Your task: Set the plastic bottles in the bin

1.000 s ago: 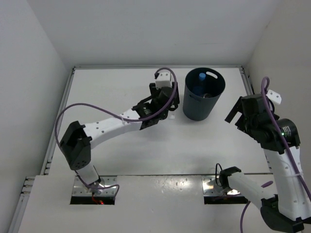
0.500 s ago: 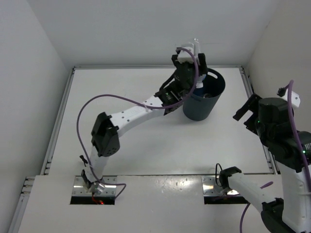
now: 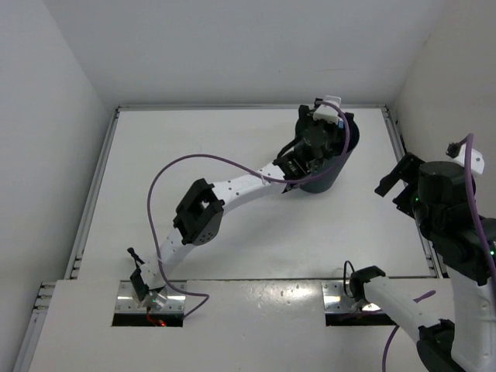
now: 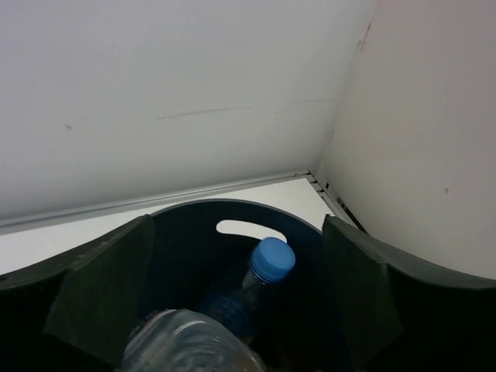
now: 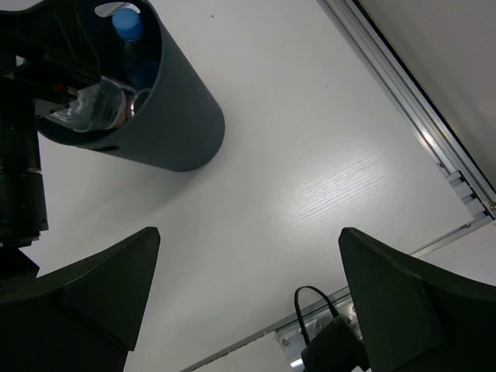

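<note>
White table point(image 3: 194, 139), left arm point(image 3: 240, 186) outstretched over bin point(image 3: 339, 167)

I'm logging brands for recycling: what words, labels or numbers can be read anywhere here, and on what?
None can be read. The bin is plain, the blue-capped bottle and the clear bottle show no legible label, and the table is unmarked.

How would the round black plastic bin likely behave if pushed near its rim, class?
The round black plastic bin is tall for its base, so a push near the rim would probably tip it. It holds only a few clear crinkled plastic bottles, so it is likely light. On the smooth white table, a low push might slide it.
</note>
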Controlling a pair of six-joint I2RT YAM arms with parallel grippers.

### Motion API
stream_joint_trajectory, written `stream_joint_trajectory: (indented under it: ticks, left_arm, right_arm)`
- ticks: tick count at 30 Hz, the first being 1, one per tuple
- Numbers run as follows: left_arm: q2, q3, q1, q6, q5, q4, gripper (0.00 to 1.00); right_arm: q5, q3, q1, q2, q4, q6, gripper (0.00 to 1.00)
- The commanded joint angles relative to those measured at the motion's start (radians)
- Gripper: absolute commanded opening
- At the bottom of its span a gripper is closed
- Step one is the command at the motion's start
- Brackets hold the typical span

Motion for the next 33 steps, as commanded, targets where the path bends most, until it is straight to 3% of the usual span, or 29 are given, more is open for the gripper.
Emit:
stream_joint_trajectory:
  ticks: [1,7,11,13,14,16,18,19,21,22,24,30,33]
  left_arm:
    - [-0.026,0.056,-0.004,0.022,-0.006,0.095,1.00]
    - [-0.189,-0.053,0.028,0.045,-0.078,0.162,1.00]
    - [-0.279,-0.073,0.094,0.045,-0.167,0.002,1.00]
    - [-0.330,-0.163,0.129,-0.028,-0.279,-0.058,1.00]
    - [-0.409,-0.225,0.167,-0.059,-0.311,-0.072,1.00]
    - [-0.566,-0.557,0.229,-0.189,-0.410,-0.072,1.00]
    - [-0.667,-0.728,0.289,-0.213,-0.432,-0.052,1.00]
    - [-0.745,-0.864,0.309,-0.299,-0.485,-0.101,1.00]
    - [-0.817,-0.963,0.379,-0.421,-0.500,-0.312,1.00]
    - [-0.882,-1.054,0.401,-0.534,-0.510,-0.377,1.00]
    - [-0.948,-1.146,0.448,-0.619,-0.524,-0.498,1.00]
    - [-1.195,-1.441,0.508,-0.576,-0.511,-0.465,1.00]
    - [-1.255,-1.540,0.534,-0.458,-0.381,-0.393,1.00]
  right_arm:
    - [0.003,0.028,-0.002,0.010,-0.041,-0.023,1.00]
    - [-0.006,0.006,-0.002,0.030,-0.041,-0.023,1.00]
    - [-0.051,-0.035,-0.002,0.062,-0.041,-0.032,1.00]
    - [-0.104,-0.048,-0.002,0.081,-0.041,-0.041,1.00]
    - [-0.123,-0.061,-0.002,0.095,-0.030,-0.041,1.00]
    - [-0.239,-0.092,-0.002,0.095,0.008,-0.082,1.00]
    - [-0.336,-0.121,-0.002,0.086,0.053,-0.112,1.00]
    - [-0.351,-0.121,-0.002,0.086,0.062,-0.112,1.00]
    - [-0.376,-0.146,-0.002,0.075,0.086,-0.112,1.00]
    - [-0.387,-0.146,-0.002,0.060,0.087,-0.112,1.00]
    - [-0.387,-0.146,-0.002,0.046,0.097,-0.112,1.00]
    - [-0.396,-0.167,-0.002,0.017,0.119,-0.112,1.00]
    - [-0.405,-0.187,-0.002,0.004,0.128,-0.112,1.00]
